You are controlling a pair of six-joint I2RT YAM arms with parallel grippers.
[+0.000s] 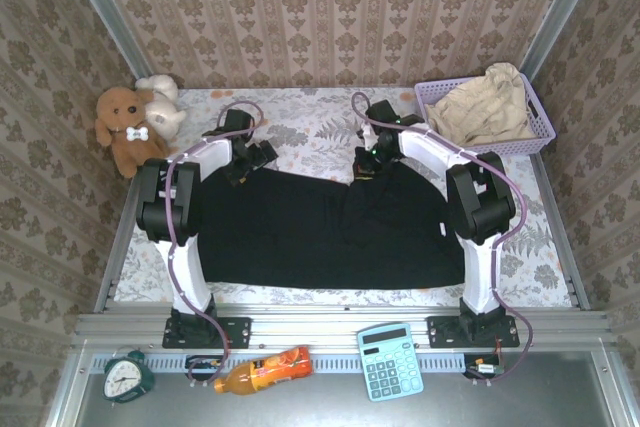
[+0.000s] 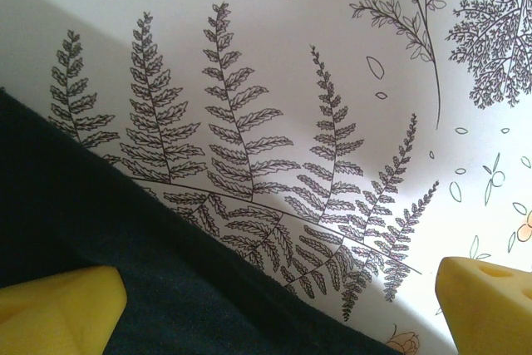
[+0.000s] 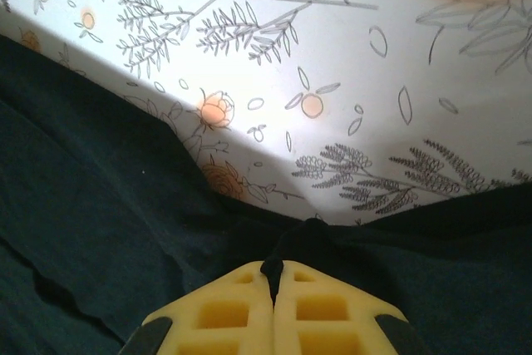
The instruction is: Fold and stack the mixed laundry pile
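Note:
The large black garment (image 1: pixel 320 232) lies spread flat across the middle of the table. The pale beige garment (image 1: pixel 487 107) sits crumpled in the lavender basket (image 1: pixel 540 137) at the back right. At the black cloth's far left edge hangs my left gripper (image 1: pixel 250 159), open, its yellow fingertips (image 2: pixel 58 309) wide apart over the cloth edge (image 2: pixel 166 288) with nothing between them. My right gripper (image 1: pixel 366 162) is at the far edge near the middle, shut on a pinch of the black fabric (image 3: pixel 291 243) that bunches up between its yellow pads (image 3: pixel 241 309).
Brown and cream plush toys (image 1: pixel 135 122) sit at the back left corner. On the near shelf lie a green alarm clock (image 1: pixel 127 377), an orange bottle (image 1: pixel 265 369) and a teal calculator (image 1: pixel 390 360). Wallpapered walls enclose the table on three sides.

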